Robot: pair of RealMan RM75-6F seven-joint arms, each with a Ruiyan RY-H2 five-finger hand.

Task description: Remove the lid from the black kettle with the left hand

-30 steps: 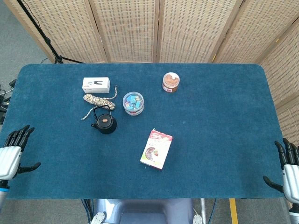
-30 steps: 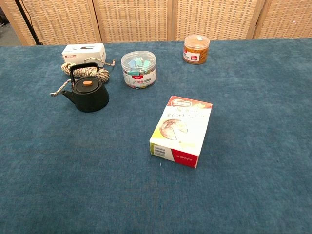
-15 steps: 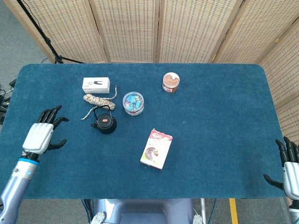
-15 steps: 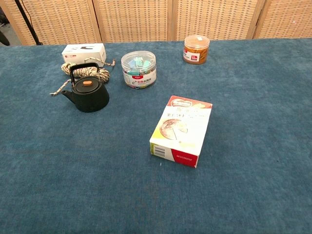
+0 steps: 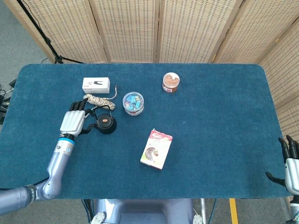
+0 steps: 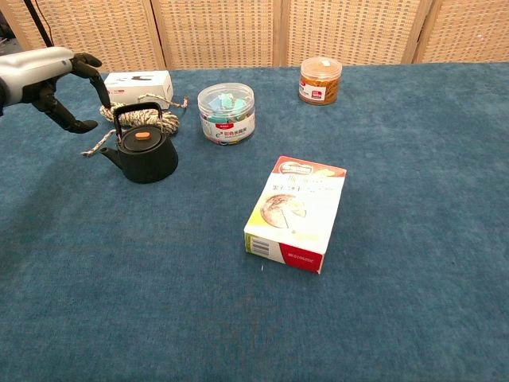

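Observation:
The black kettle (image 5: pixel 105 123) (image 6: pixel 145 155) stands on the blue table, spout to the left, handle upright. Its lid (image 6: pixel 142 138) with an orange knob (image 5: pixel 105 122) sits on it. My left hand (image 5: pixel 74 121) (image 6: pixel 49 73) hovers open just left of the kettle, fingers spread, touching nothing. My right hand (image 5: pixel 290 163) shows only in the head view, at the table's right edge, open and empty.
A coil of rope (image 5: pixel 98 100) and a white box (image 5: pixel 96 84) lie behind the kettle. A clear tub of clips (image 5: pixel 133 102), a brown-filled jar (image 5: pixel 171 82) and a pink-and-white carton (image 5: pixel 156 148) stand to the right.
My left hand has swept from the table's left edge rightward and forward, arriving beside the kettle and entering the chest view. The right hand has drifted slightly lower. Objects have not moved.

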